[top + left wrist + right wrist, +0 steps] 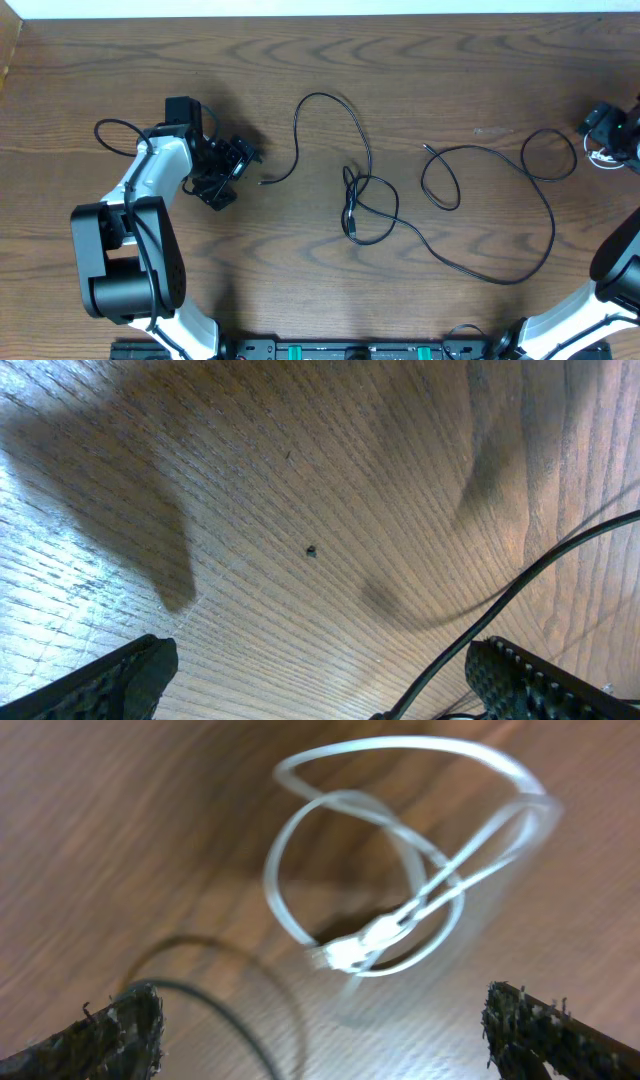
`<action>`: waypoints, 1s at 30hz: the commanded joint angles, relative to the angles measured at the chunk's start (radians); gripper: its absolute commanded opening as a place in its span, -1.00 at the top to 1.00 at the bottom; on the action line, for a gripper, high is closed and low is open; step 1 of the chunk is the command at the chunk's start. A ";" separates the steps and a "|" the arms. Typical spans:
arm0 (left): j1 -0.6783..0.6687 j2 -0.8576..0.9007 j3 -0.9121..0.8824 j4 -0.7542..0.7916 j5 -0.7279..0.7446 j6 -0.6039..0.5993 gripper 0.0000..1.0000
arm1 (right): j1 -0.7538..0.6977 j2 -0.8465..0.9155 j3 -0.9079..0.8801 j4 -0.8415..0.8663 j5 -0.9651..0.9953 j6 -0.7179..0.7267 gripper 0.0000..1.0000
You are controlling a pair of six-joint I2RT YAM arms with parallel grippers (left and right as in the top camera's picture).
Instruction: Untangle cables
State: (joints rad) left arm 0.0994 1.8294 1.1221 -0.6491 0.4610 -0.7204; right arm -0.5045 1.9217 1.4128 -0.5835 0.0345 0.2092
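The long black cable point(440, 190) sprawls across the middle of the table in several loops, with a knot-like tangle point(358, 205) near the centre. One end point(268, 181) lies just right of my left gripper point(236, 176). In the left wrist view that gripper point(320, 685) stands open above the wood. The black cable point(520, 585) runs close past the right finger point(530, 680). The white cable point(400, 910) lies in a small coil on the table at the far right point(602, 158). My right gripper point(325, 1035) hangs open just above it, holding nothing; overhead it shows at the right edge point(610, 125).
A loop of the black cable point(215, 995) lies beside the white coil, under the right gripper. The left arm's base point(244, 349) stands at the front left. The table's far edge point(320, 18) runs along the top.
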 commanded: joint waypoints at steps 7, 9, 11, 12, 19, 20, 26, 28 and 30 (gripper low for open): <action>0.003 0.010 -0.006 -0.004 -0.014 0.009 -0.96 | 0.177 -0.201 0.012 -0.026 0.028 -0.005 -0.99; 0.003 0.010 -0.006 -0.004 -0.014 0.009 -0.96 | 0.255 -0.267 0.012 -0.035 0.029 -0.004 -0.99; 0.003 0.010 -0.006 -0.004 -0.014 0.009 -0.96 | 0.311 -0.294 0.012 -0.036 -0.013 -0.005 -0.99; 0.003 0.010 -0.006 -0.004 -0.014 0.009 -0.96 | 0.336 -0.301 0.012 -0.036 -0.037 -0.005 -0.98; 0.003 0.010 -0.006 -0.004 -0.014 0.010 -0.96 | 0.529 -0.253 0.012 -0.042 -0.254 -0.008 -0.99; 0.003 0.010 -0.006 -0.004 -0.014 0.010 -0.96 | 0.554 -0.241 0.012 -0.047 -0.275 -0.008 -0.99; 0.003 0.010 -0.006 -0.004 -0.014 0.010 -0.96 | 0.695 -0.162 0.012 -0.080 -0.354 0.019 -0.98; 0.003 0.010 -0.006 -0.004 -0.014 0.010 -0.96 | 0.738 -0.130 0.011 -0.082 -0.391 0.043 -0.99; 0.003 0.010 -0.006 -0.004 -0.014 0.009 -0.96 | 0.777 -0.092 0.011 -0.083 -0.426 0.070 -0.73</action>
State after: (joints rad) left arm 0.0994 1.8294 1.1217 -0.6487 0.4610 -0.7204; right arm 0.2222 1.7809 1.4166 -0.6624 -0.2996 0.2268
